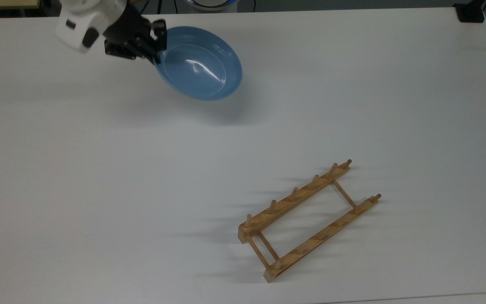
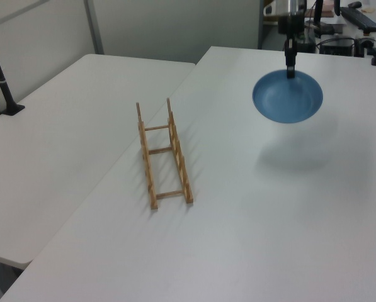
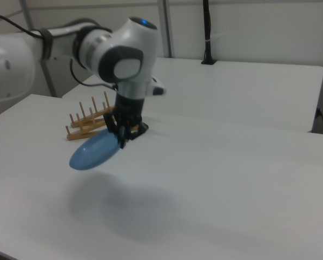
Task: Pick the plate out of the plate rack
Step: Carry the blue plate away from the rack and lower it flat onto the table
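Note:
My gripper (image 1: 155, 47) (image 2: 291, 70) (image 3: 122, 140) is shut on the rim of the light-blue plate (image 1: 198, 63) (image 2: 287, 97) (image 3: 94, 151). The plate hangs tilted above the white table (image 1: 99, 169), well face up, near the far left in the top view. The wooden plate rack (image 1: 308, 219) (image 2: 162, 154) (image 3: 88, 122) lies with nothing on it, toward the top view's lower right, well apart from the plate. In the left view the plate sits to the right of the rack.
A black post on a base (image 2: 2, 82) stands at the left view's left table edge, and another post (image 3: 207, 32) at the right view's back. Cables and equipment (image 2: 339, 25) lie beyond the far table edge. A black block (image 1: 471, 12) sits at the top view's upper right corner.

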Robot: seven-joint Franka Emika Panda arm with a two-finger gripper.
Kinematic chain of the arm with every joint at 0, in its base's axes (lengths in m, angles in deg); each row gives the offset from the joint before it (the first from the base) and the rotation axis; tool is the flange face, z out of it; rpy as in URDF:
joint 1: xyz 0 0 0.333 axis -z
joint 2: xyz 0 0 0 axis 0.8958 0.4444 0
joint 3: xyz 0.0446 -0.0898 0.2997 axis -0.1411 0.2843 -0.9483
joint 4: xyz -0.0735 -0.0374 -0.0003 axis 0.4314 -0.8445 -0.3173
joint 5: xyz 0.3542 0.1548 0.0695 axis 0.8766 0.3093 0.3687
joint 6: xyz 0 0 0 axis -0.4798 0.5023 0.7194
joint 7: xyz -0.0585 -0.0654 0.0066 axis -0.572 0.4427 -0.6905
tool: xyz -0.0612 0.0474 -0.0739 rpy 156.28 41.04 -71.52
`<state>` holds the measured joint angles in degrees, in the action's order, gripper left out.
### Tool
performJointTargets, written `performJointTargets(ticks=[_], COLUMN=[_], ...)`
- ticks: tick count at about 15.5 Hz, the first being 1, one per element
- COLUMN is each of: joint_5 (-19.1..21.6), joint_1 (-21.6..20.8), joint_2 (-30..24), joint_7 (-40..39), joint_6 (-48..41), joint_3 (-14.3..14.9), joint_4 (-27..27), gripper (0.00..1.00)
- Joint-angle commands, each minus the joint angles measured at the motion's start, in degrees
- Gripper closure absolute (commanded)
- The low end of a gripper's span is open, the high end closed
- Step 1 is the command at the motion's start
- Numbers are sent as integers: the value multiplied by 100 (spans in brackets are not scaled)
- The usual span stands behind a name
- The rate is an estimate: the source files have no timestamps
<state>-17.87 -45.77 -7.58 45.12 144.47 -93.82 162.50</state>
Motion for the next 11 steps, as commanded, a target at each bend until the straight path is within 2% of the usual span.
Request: performJointTargets(ticks=[1, 3, 5, 11], joint_5=[49, -39, -109, -364], joint_1=[-9, 8, 43, 298], joint_2=[120, 252, 445, 806], joint_7=[-105, -114, -114, -254], joint_6=[841, 1448, 1819, 2101], joint_3=[-11, -3, 6, 6], joint_4=[642, 959, 1022, 1013], gripper=[100, 100, 100, 100])
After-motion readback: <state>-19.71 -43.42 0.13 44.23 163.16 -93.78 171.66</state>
